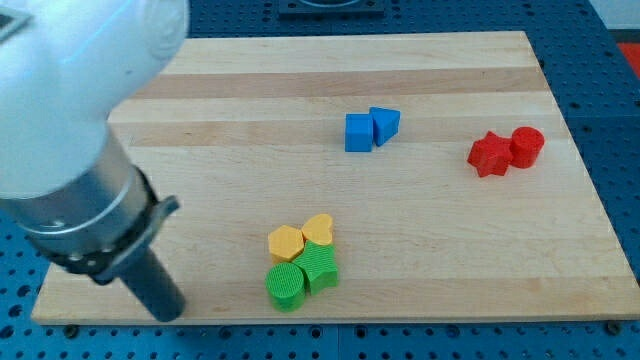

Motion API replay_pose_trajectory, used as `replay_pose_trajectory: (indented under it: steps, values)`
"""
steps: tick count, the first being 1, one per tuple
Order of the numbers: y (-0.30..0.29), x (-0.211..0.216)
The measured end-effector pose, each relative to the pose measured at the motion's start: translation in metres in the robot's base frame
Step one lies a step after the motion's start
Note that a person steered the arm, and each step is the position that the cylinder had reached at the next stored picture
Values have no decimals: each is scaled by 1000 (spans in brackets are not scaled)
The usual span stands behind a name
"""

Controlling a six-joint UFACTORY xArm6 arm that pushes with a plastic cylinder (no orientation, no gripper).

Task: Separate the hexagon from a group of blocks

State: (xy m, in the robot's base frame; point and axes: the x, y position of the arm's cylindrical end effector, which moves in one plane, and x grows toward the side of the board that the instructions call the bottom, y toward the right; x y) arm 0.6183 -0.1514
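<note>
A yellow hexagon (286, 243) sits in a tight group near the view's bottom centre. It touches a yellow heart (318, 230) on its right, a green cylinder (285, 286) below it and a green ridged block (320, 268) at its lower right. My tip (172, 312) rests on the wooden board (240, 110) near its bottom left edge. The tip is well to the left of the group and slightly lower, and touches no block.
A blue cube (358, 132) and a blue triangular block (384, 124) touch each other at the upper centre. A red star-like block (488, 155) and a red cylinder (527, 146) touch at the right. The arm's white body fills the upper left corner.
</note>
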Motion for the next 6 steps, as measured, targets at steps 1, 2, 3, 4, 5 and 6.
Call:
replay_pose_trajectory:
  steps: [1, 2, 3, 4, 5, 6]
  values:
    - [73, 1]
    - [126, 1]
    - [150, -8]
    - [149, -9]
    - [142, 1]
    - [127, -9]
